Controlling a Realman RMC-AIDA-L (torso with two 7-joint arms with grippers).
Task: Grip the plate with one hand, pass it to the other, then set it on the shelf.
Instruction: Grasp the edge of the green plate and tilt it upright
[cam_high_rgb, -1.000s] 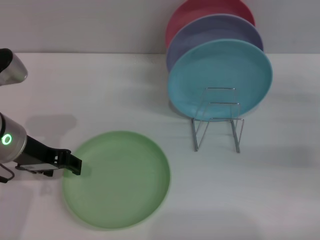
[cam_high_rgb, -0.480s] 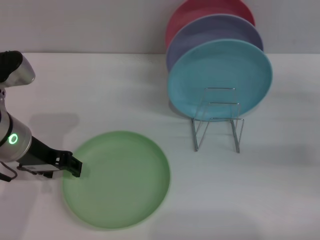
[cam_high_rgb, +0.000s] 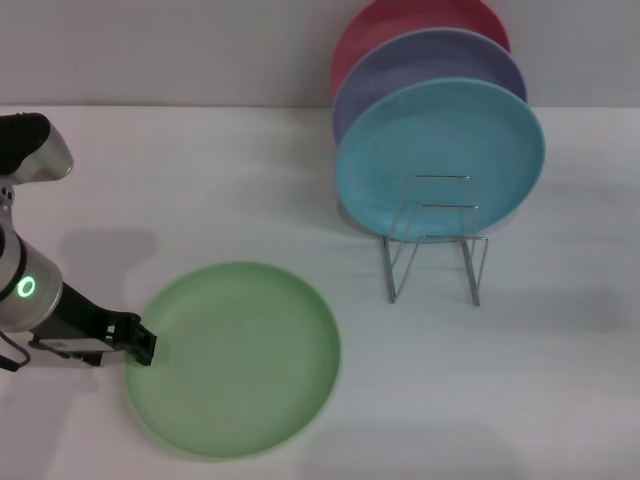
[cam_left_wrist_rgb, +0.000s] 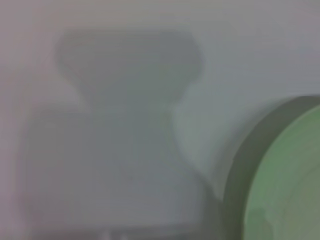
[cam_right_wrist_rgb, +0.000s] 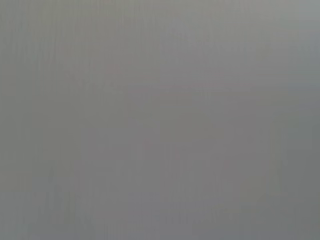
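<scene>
The light-green plate (cam_high_rgb: 235, 358) lies flat on the white table at the front left. Its rim also shows in the left wrist view (cam_left_wrist_rgb: 285, 175). My left gripper (cam_high_rgb: 140, 345) is low at the plate's left rim, touching or just short of it. The silver wire shelf (cam_high_rgb: 435, 240) stands at the right of the middle, with its front slots bare. My right gripper is out of view; the right wrist view shows only a plain grey surface.
A light blue plate (cam_high_rgb: 440, 155), a purple plate (cam_high_rgb: 420, 60) and a red plate (cam_high_rgb: 400, 25) stand upright one behind the other in the back of the shelf. The white table (cam_high_rgb: 520, 380) runs to a grey wall behind.
My left gripper has sunk a little and drawn slightly toward the table's front along the plate's left rim. The plate has not moved.
</scene>
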